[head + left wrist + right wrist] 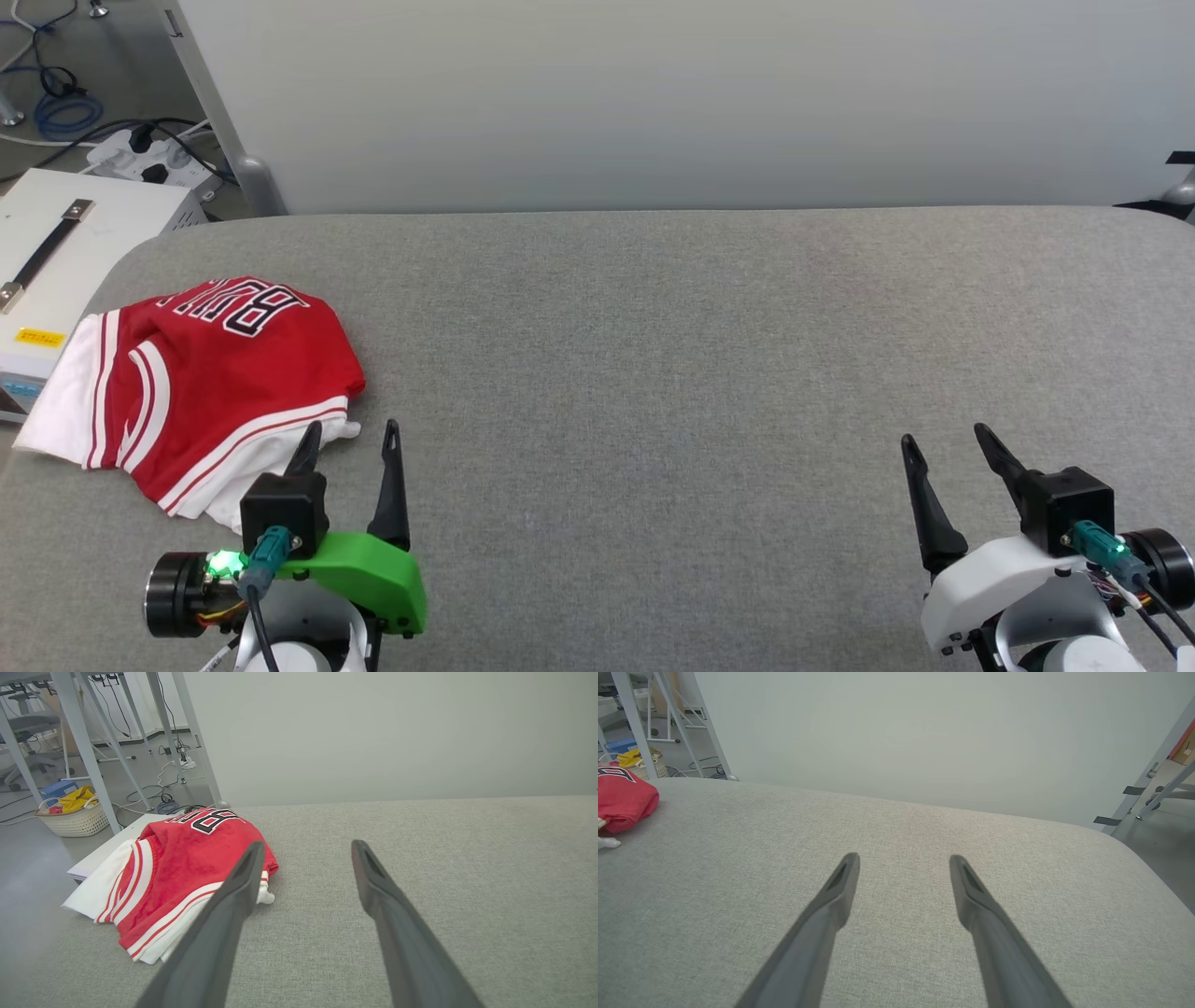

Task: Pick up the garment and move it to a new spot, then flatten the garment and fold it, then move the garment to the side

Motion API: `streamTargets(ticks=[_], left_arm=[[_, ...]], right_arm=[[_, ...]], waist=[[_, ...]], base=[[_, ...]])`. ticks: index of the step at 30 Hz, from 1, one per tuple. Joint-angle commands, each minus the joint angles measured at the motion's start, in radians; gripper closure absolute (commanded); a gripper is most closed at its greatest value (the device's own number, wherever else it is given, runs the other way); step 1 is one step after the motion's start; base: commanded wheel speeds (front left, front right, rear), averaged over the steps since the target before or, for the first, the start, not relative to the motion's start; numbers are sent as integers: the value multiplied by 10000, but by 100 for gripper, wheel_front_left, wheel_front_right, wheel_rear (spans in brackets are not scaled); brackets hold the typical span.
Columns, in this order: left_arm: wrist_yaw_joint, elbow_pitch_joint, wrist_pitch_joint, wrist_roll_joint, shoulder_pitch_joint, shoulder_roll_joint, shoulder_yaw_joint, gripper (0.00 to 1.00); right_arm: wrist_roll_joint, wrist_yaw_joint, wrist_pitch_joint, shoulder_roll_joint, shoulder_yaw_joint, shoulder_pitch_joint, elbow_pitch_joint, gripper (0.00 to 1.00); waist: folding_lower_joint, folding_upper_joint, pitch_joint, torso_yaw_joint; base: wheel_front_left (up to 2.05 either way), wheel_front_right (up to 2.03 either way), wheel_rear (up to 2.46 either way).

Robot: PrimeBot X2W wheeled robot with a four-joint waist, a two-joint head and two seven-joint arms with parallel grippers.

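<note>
The garment is a red jersey with white sleeves and black lettering, lying folded in a loose bundle at the left end of the grey table. My left gripper stands open just to the right of and nearer than the bundle, with nothing between its fingers; its left fingertip overlaps the white hem in the head view. In the left wrist view the garment lies left of the spread fingers. At the near right of the table my right gripper is open and empty. The right wrist view catches the garment at its far left edge.
The grey fabric table top stretches wide between the two grippers, backed by a pale wall panel. A white case with a black handle sits off the table's left end. Cables, a power strip and a basket lie on the floor.
</note>
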Motion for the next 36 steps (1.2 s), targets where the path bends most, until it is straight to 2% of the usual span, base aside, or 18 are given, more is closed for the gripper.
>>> streamTargets(ticks=[1, 36], left_arm=[[-12, 60, -97, -107, 2, -2, 4, 0], [-250, 351, -822, -847, 20, -17, 39, 0]], right_arm=[[54, 0, -91, -2, -36, -5, 20, 0], [698, -3, -806, -6, -135, -80, -200, 0]], waist=[[0, -1, 2, 0], [0, -1, 16, 40]], base=[[0, 0, 0], [0, 0, 0]])
